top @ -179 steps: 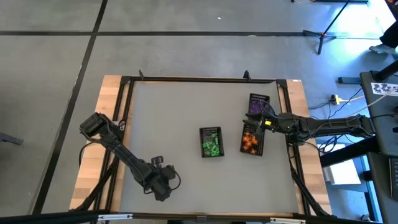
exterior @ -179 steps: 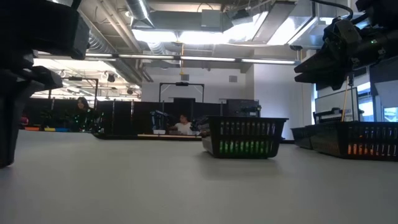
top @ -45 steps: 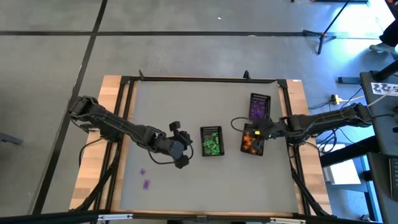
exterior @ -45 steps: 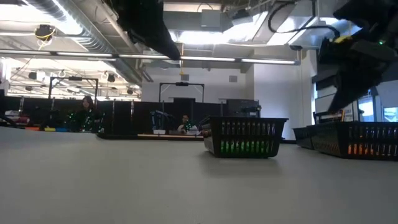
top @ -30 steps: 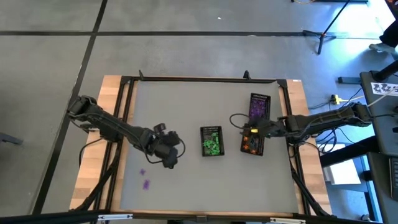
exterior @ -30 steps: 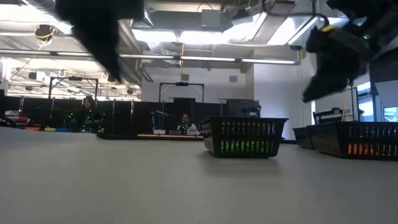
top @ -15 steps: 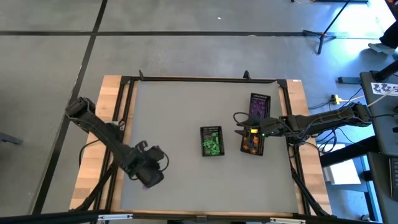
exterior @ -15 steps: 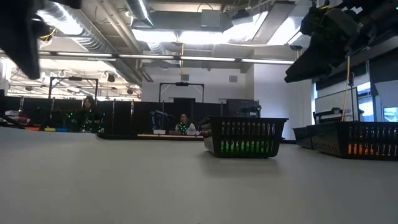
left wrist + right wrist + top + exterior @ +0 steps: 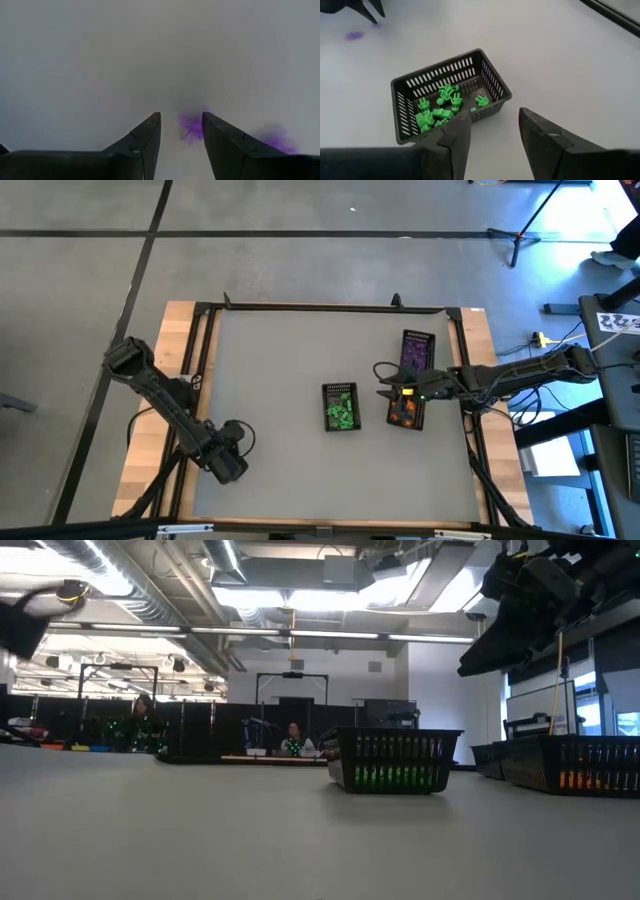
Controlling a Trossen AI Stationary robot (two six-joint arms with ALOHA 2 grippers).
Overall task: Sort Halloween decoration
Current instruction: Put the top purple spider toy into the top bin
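My two arms are matte black, built of slim jointed segments with thicker round housings at the joints. Loose black cables loop beside each. The right arm's gripper (image 9: 386, 382) carries a small yellow-orange marking near its wrist. The left arm's gripper (image 9: 181, 131) fingers are dark, flat-faced tapering wedges.

Tiny plastic Halloween trinkets, sorted by colour. A heap of green trinkets (image 9: 438, 113) lies jumbled in the bottom of a black mesh basket near the middle of the table. Orange trinkets (image 9: 404, 411) fill a second basket just to its right, and purple trinkets (image 9: 413, 355) sit in a third basket behind that one. Two loose purple pieces rest on the bare grey table near the front left: one purple trinket (image 9: 190, 125) and a second purple trinket (image 9: 276, 140) close beside it.
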